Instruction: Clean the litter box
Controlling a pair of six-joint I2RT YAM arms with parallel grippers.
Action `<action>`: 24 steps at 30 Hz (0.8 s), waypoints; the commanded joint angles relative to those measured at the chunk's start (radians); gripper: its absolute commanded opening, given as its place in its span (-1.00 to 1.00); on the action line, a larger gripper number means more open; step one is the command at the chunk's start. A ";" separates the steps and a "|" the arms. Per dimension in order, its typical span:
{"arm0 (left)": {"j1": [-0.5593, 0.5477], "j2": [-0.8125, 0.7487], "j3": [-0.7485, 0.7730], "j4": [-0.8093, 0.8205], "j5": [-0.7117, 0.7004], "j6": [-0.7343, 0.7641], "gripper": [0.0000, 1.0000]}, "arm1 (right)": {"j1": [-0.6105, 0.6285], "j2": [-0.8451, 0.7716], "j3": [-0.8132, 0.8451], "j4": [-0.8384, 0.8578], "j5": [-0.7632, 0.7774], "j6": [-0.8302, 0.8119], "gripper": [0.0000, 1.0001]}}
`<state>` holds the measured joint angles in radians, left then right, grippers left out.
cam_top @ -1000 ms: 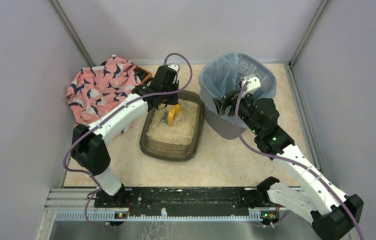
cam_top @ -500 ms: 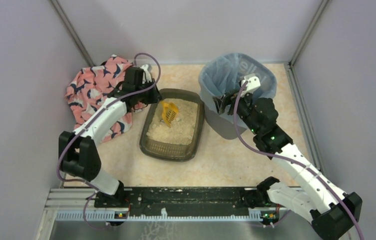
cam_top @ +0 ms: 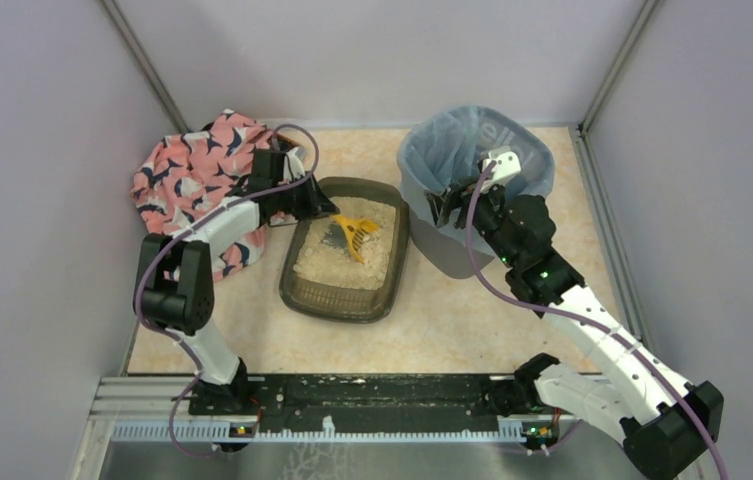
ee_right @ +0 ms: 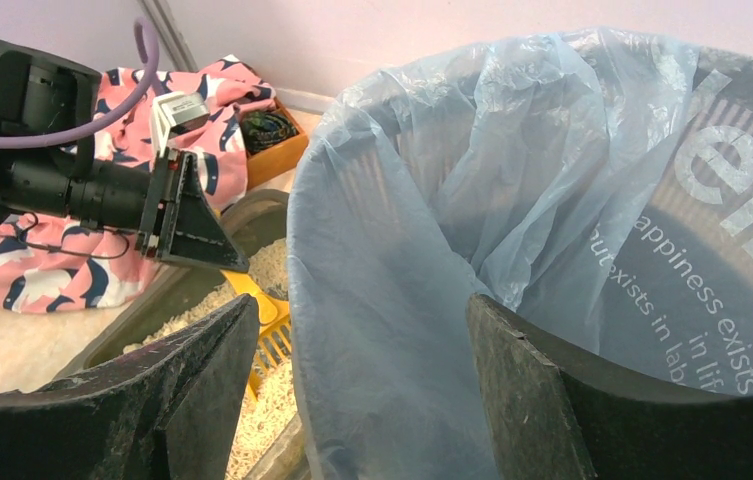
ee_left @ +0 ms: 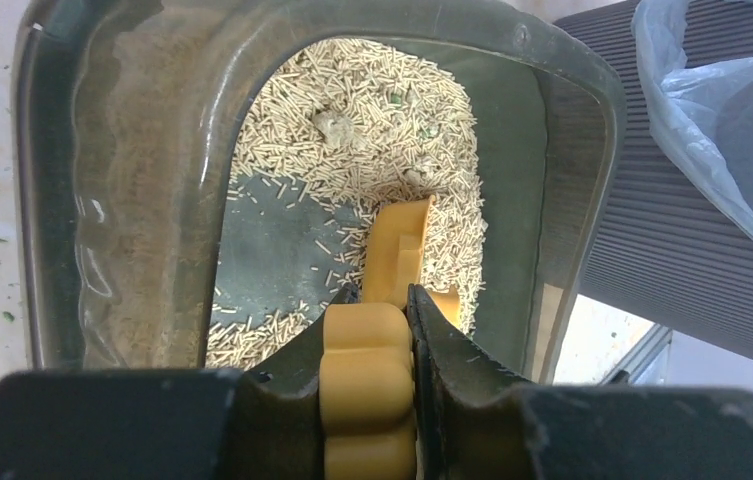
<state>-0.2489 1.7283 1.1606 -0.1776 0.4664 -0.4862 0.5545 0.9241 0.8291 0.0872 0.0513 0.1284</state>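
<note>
The table (cam_top: 472,310) carries everything, seen whole only in the top view. The bin (cam_top: 449,250) stands at its far right, lined with a blue bag (ee_right: 512,200). The top and right wrist views show pale lettering through that bag. A pink patterned cloth (cam_top: 192,170) is heaped at the far left. The right wrist view shows an orange box (ee_right: 277,140) tucked behind it.

The litter box (cam_top: 337,300) sits between cloth and bin, close beside the bin. From above, its litter looks like a pale bed with a dark patch by the scoop. The left wrist view shows it closer up: a scraped bare patch of floor (ee_left: 262,250) and greyish clumps (ee_left: 332,125) in the litter towards the far end.

The left gripper (ee_left: 382,295) reaches in over the box's far left corner, clenched on the handle of the yellow scoop (cam_top: 357,235). The scoop's slotted head lies over the litter, pointing towards the bin.

The right gripper (ee_right: 362,320) hangs at the bin's near rim with its jaws spread wide. One finger is outside the wall and one inside, and they grasp nothing.
</note>
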 commanded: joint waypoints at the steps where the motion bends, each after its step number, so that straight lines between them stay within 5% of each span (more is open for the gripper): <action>1: -0.005 0.038 -0.056 -0.056 0.049 0.020 -1.00 | 0.007 0.025 -0.031 -0.076 -0.015 0.011 0.52; 8: 0.147 -0.042 -0.196 0.112 0.280 -0.071 -1.00 | 0.007 0.026 -0.031 -0.071 -0.032 0.015 0.51; 24: 0.279 -0.224 -0.308 0.337 0.439 -0.236 -1.00 | 0.007 0.007 -0.004 -0.086 -0.033 0.005 0.50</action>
<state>0.0036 1.5635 0.8600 0.0284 0.7948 -0.6434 0.5545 0.9226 0.8295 0.0853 0.0319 0.1341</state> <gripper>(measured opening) 0.267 0.754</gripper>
